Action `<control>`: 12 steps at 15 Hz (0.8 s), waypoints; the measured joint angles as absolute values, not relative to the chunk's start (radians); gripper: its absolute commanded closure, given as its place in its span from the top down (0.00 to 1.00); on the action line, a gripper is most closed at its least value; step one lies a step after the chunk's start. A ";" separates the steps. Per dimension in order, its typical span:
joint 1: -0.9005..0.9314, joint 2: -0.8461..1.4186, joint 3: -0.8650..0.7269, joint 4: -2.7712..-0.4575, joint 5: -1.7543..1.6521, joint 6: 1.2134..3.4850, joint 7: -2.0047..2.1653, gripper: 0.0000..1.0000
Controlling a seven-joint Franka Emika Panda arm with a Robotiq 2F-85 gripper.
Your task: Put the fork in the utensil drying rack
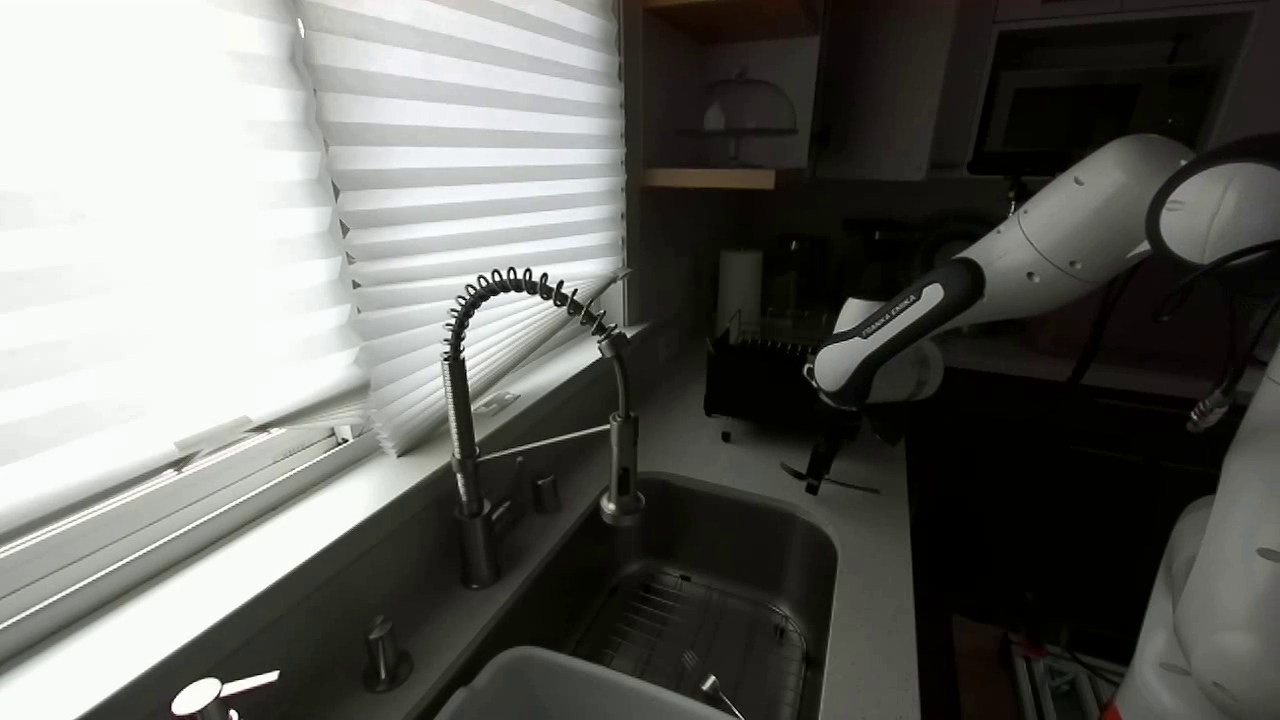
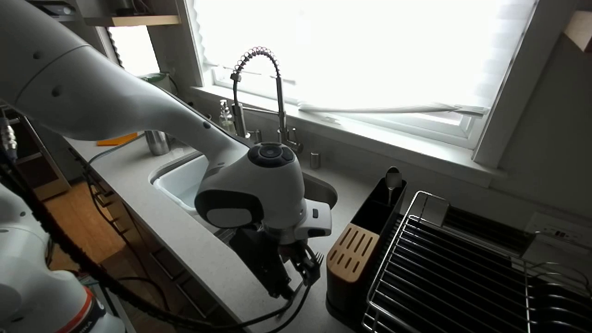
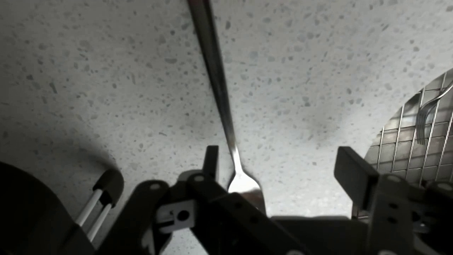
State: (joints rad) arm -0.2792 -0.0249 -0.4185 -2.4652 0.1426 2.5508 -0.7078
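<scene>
A metal fork (image 3: 220,88) lies on the speckled counter in the wrist view. Its tines are hidden behind the gripper there. It also shows in both exterior views, beside the gripper tips (image 1: 855,487), with its tines visible (image 2: 319,257). My gripper (image 3: 279,163) is open just above the fork; it also shows in an exterior view (image 2: 299,284). The fork's neck is between the fingers, nearer the left finger in the wrist view. The black utensil drying rack with a slotted wooden top (image 2: 354,252) stands beside the gripper. A spoon (image 2: 392,182) stands in its back compartment.
A wire dish rack (image 2: 394,247) adjoins the utensil rack. The sink (image 1: 740,525) holds a second fork (image 1: 710,684) on a wire grid and a plastic tub (image 1: 560,685). A tall spring faucet (image 1: 622,465) rises beside it. A black cable (image 2: 152,310) hangs near the arm.
</scene>
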 measured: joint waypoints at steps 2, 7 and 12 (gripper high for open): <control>-0.282 -0.007 -0.415 -2.454 0.164 2.551 -0.723 0.37; -0.297 0.016 -0.405 -2.427 0.185 2.551 -0.747 0.01; -0.308 0.025 -0.390 -2.411 0.186 2.551 -0.750 0.02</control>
